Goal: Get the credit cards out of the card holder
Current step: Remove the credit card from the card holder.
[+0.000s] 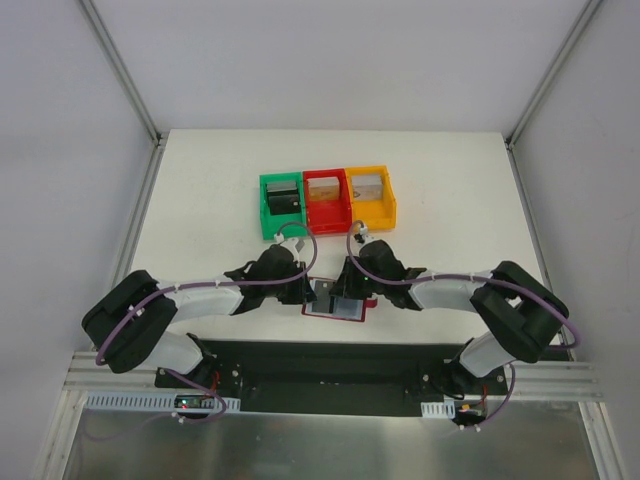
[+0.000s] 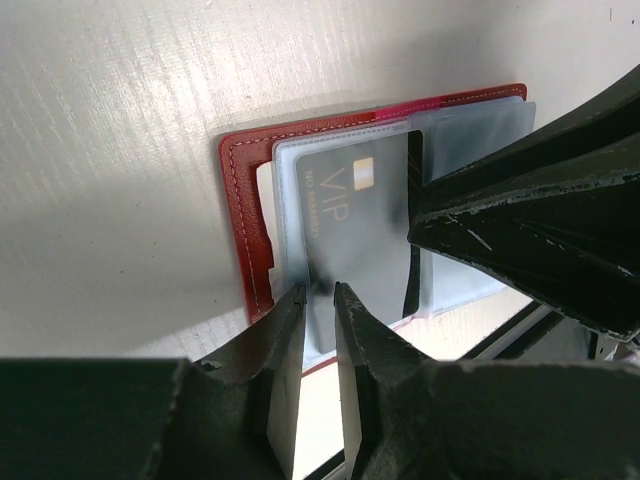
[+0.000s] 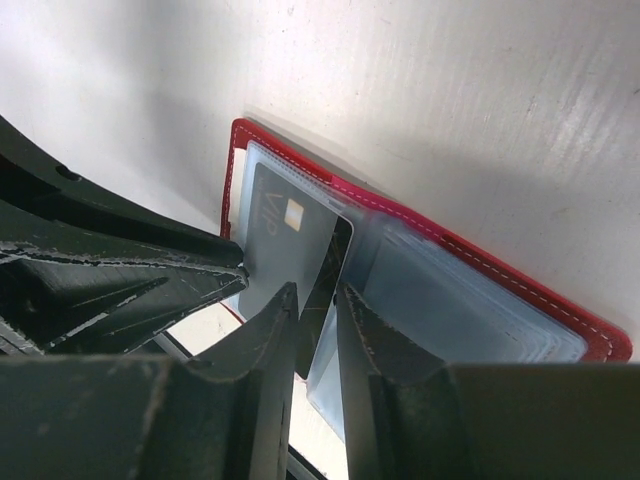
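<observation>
Two arms meet low over the card holder (image 1: 337,306), which lies open and flat on the white table (image 1: 450,200), close to the near edge and well in front of the bins. Red cover down, clear plastic sleeves facing up.

Left gripper (image 2: 320,295): fingers nearly together, at the left edge of the clear sleeve, not yet closed on it. Whether the red cover will be caught in that grip too, cannot tell; the edge is hidden behind the fingers.

Right gripper (image 3: 318,295): fingers drawn close on the dark edge of one credit card (image 2: 350,220), but not yet clamped on it. Card is grey-blue, marked "VIP", with a small pale chip. It sits in the sleeve on the left arm's half of the holder, and its dark edge lifts clear of the sleeve on the side toward the fold.

More sleeves lie stacked on the other half of the holder, contents too hazy to read.

Green bin (image 1: 285,229), red bin (image 1: 325,223) and orange bin (image 1: 375,218) stand side by side, touching, toward the far side of the table.
</observation>
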{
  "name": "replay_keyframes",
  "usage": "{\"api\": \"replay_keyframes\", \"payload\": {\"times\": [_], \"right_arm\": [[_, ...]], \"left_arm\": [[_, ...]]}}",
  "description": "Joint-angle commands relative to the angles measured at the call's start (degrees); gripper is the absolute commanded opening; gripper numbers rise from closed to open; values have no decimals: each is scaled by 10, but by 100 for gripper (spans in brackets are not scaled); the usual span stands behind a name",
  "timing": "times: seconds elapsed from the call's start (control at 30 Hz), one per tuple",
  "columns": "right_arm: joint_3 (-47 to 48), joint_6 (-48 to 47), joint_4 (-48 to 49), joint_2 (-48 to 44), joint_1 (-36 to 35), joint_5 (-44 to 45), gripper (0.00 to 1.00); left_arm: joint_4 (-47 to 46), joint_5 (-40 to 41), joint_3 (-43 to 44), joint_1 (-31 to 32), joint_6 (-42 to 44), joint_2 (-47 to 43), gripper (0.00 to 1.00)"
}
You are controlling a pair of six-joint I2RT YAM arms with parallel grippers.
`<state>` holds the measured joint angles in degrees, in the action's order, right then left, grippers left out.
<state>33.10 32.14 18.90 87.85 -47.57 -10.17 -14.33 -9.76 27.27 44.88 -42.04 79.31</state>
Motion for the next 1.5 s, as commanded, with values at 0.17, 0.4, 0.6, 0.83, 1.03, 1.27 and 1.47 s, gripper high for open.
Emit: {"api": "replay_keyframes", "payload": {"times": [0.17, 0.4, 0.6, 0.83, 1.03, 1.27, 1.47], "right_arm": [[-12, 11, 21, 9, 6, -11, 19], [-15, 12, 27, 10, 7, -15, 14], [-17, 14, 29, 18, 9, -17, 19], [-16, 13, 29, 23, 9, -17, 12], [-22, 14, 28, 12, 11, -17, 5], [-30, 13, 28, 0, 16, -18, 1], [-37, 13, 28, -6, 20, -21, 1]], "left_arm": [[12, -4, -17, -2, -9, 14, 17], [11, -3, -16, -2, -9, 18, 15], [8, -7, -19, -2, -11, 21, 13], [7, -9, -18, -3, -10, 19, 13], [8, -8, -20, -2, -8, 18, 13], [11, -2, -22, -2, -9, 19, 7], [13, -2, -21, -3, -8, 20, 1]]}}
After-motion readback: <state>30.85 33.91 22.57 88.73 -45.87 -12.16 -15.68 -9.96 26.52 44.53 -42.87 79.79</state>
